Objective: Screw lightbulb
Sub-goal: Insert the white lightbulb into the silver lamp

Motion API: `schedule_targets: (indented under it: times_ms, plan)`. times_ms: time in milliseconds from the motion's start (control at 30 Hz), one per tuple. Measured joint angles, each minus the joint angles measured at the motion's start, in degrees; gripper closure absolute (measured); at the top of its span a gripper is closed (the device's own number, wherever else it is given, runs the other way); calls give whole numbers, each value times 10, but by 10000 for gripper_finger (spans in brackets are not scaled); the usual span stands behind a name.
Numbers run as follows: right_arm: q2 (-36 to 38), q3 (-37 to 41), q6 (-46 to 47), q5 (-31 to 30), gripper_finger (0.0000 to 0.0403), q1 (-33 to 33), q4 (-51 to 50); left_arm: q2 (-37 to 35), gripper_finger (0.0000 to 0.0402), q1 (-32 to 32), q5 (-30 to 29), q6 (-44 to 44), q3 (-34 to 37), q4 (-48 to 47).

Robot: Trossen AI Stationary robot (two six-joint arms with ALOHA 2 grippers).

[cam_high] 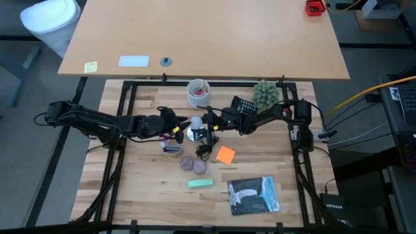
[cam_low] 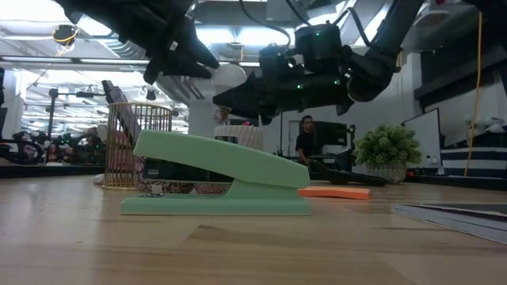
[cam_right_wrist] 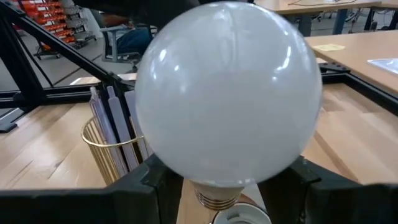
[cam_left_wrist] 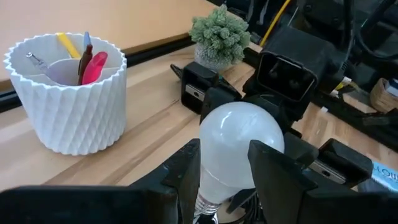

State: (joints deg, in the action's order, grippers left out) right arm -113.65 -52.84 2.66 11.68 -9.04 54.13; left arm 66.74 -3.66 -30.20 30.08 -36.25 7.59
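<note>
Your lightbulb (cam_left_wrist: pixel 239 149) stands upright between both grippers, above the socket (cam_right_wrist: pixel 239 215). The right gripper (cam_right_wrist: pixel 227 180) clamps its neck; the left gripper (cam_left_wrist: pixel 239 174) has its fingertips beside the bulb, contact unclear. Beyond it: white cup (cam_left_wrist: pixel 68 93) and plant (cam_left_wrist: pixel 221 34).

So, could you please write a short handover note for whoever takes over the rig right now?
Left gripper: fingertips beside the lightbulb, at mid-table beside the white cup.
Right gripper: fingers flank the bulb's neck from the opposite side; firm grip cannot be confirmed.
Bulb: upright, its screw base well above the socket.
Done: bulb brought over the socket.
Left: no thread is engaged yet; seat and turn it fully, then release.
</note>
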Motion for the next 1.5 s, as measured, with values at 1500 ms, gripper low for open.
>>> schedule_targets:
  times_ms: [1500]
  plan:
    - [-36,-1,-30,-48,226,0,-16,0,273,0,1,-48,0,23]
